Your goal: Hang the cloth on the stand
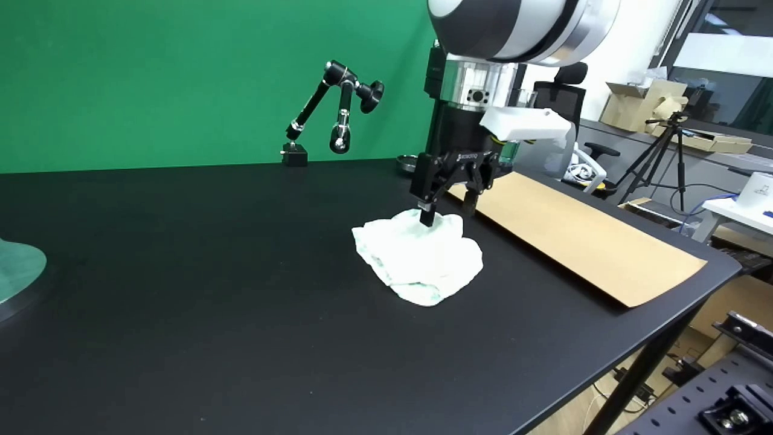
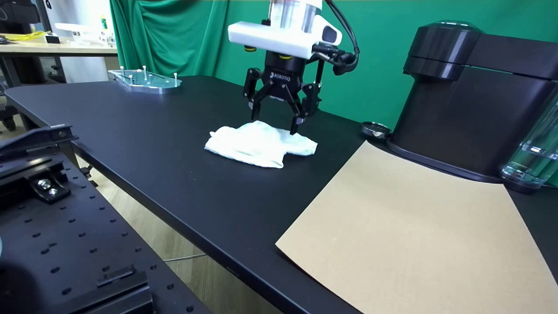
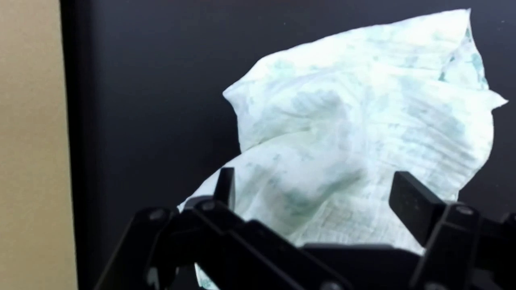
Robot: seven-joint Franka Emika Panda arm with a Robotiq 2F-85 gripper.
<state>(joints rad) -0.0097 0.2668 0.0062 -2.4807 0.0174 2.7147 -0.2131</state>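
White cloth (image 1: pixel 423 266) below gripper (image 2: pixel 275 124), clear tank (image 2: pixel 539 150) apart

Free tabletop (image 1: pixel 290 326) around the cloth (image 1: pixel 420 260)

bright light, washed-out cloth (image 1: pixel 423 260), dark shadow edging tan sheet (image 3: pixel 32 145)

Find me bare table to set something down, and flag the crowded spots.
In an exterior view, the table is widely bare between the cloth and the clear plate; a narrower strip runs between cloth and cardboard. Crowded: under the open gripper, poised over the cloth, and where the coffee machine, dish and cardboard bunch together.
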